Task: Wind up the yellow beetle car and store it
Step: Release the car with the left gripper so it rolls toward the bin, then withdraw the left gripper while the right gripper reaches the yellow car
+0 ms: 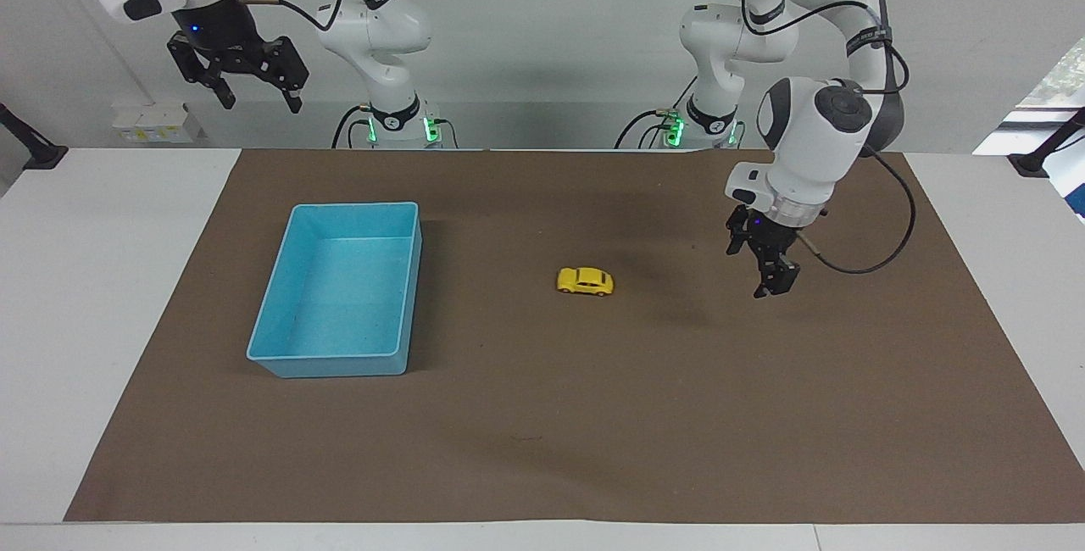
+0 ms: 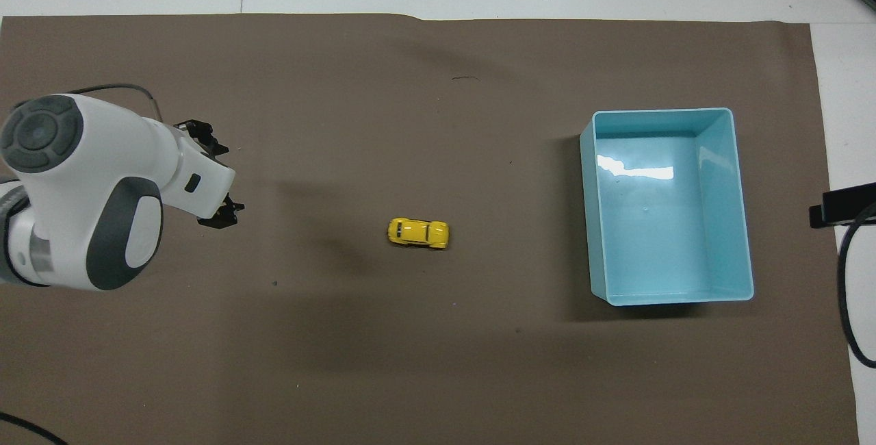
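Note:
The yellow beetle car (image 1: 585, 281) stands free on its wheels on the brown mat, near the middle of the table, between the blue bin (image 1: 343, 290) and my left gripper. It also shows in the overhead view (image 2: 418, 233). My left gripper (image 1: 767, 267) is open and empty, raised a little over the mat toward the left arm's end of the table; it shows in the overhead view (image 2: 220, 181) too. My right gripper (image 1: 254, 93) is open and empty, held high at the right arm's end, where that arm waits. The blue bin (image 2: 667, 205) is empty.
The brown mat (image 1: 542, 449) covers most of the white table (image 1: 110, 280). A dark bracket and cable (image 2: 845, 209) show at the right arm's edge of the overhead view.

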Action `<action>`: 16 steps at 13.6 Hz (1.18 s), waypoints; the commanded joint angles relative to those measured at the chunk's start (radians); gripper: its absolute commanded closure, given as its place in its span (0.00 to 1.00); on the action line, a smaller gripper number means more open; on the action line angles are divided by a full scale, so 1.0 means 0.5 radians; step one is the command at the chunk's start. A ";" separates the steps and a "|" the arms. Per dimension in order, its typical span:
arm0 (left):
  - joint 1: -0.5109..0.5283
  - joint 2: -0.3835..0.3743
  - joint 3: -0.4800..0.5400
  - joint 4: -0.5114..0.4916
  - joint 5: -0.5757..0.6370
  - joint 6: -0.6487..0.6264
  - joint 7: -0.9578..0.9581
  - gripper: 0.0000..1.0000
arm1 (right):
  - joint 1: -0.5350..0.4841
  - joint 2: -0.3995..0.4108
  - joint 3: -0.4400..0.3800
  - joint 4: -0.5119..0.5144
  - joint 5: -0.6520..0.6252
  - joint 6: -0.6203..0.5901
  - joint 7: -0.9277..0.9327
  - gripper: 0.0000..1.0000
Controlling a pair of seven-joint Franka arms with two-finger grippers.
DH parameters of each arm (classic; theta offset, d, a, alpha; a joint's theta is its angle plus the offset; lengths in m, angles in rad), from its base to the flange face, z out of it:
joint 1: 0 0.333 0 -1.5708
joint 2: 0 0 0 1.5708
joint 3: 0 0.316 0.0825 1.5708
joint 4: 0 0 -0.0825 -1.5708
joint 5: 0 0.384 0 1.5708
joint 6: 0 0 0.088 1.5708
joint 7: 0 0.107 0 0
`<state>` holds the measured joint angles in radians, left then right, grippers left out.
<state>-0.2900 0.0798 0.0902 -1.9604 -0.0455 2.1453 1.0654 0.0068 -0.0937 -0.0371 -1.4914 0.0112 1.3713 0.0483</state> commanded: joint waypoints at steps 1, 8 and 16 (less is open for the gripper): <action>0.034 0.015 0.031 0.205 0.106 -0.219 -0.518 0.00 | -0.020 -0.033 0.007 -0.027 0.079 -0.024 -0.142 0.00; 0.107 -0.006 0.047 0.591 0.153 -0.611 -1.756 0.00 | 0.026 -0.110 0.050 -0.137 0.094 0.003 -0.981 0.00; 0.285 -0.162 0.038 0.797 -0.007 -1.041 -1.906 0.00 | 0.219 -0.159 0.068 -0.367 0.045 0.199 -1.884 0.00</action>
<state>-0.1510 0.0130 0.1206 -1.5992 -0.0387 1.6837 0.1633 0.1044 -0.1508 -0.0006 -1.6210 0.0337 1.4323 -0.7875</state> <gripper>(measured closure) 0.000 0.000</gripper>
